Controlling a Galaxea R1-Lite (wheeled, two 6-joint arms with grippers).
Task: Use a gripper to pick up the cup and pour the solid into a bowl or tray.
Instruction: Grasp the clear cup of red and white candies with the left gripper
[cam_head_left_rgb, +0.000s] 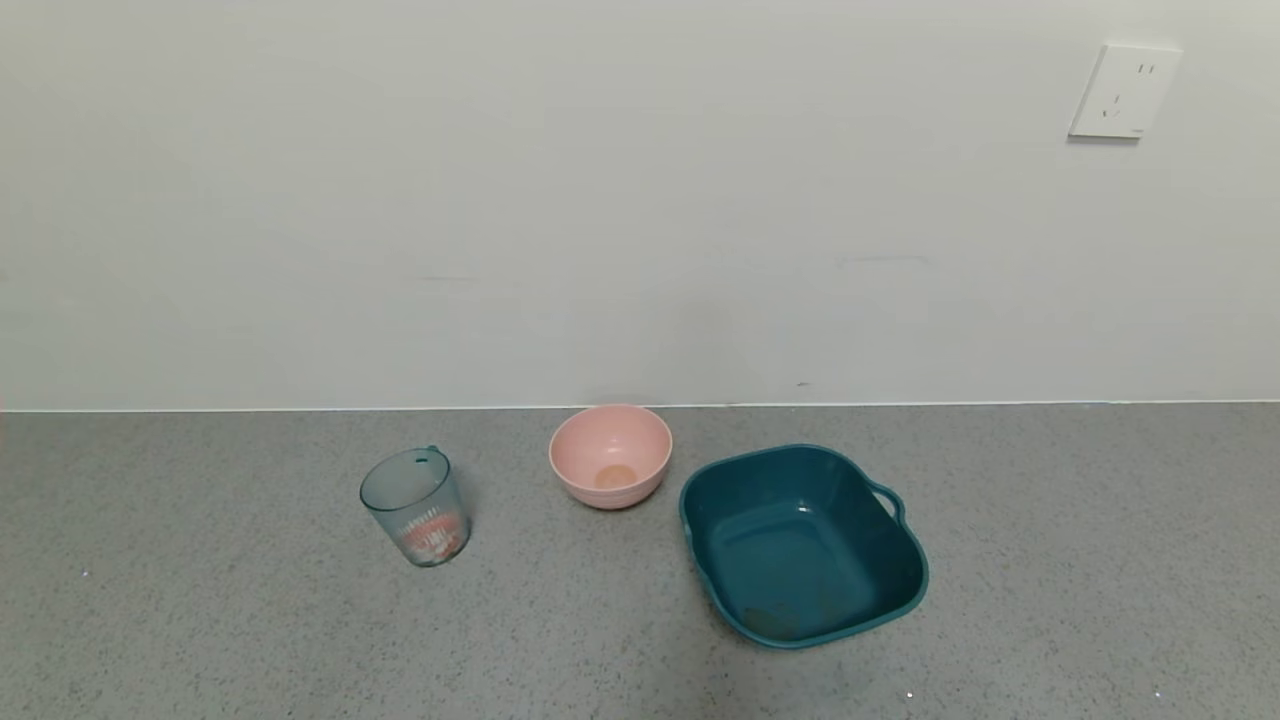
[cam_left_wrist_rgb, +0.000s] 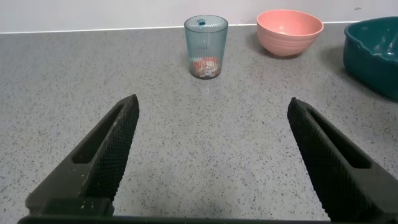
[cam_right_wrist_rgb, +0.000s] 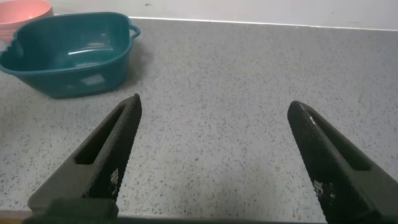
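The translucent blue-green cup (cam_head_left_rgb: 416, 506) stands upright on the grey counter at the left, with orange-red and white pieces (cam_head_left_rgb: 432, 535) in its bottom. It also shows in the left wrist view (cam_left_wrist_rgb: 206, 45), pieces (cam_left_wrist_rgb: 205, 66) inside. The pink bowl (cam_head_left_rgb: 610, 455) sits to its right near the wall, empty; it shows in the left wrist view (cam_left_wrist_rgb: 290, 30) too. Neither arm shows in the head view. My left gripper (cam_left_wrist_rgb: 211, 109) is open and empty, well above the counter, well short of the cup. My right gripper (cam_right_wrist_rgb: 214, 106) is open and empty over bare counter.
A dark teal squarish tray (cam_head_left_rgb: 800, 545) with handles sits right of the bowl, empty; it shows in the right wrist view (cam_right_wrist_rgb: 68, 53) and at the edge of the left wrist view (cam_left_wrist_rgb: 376, 53). A white wall with a socket (cam_head_left_rgb: 1124, 90) backs the counter.
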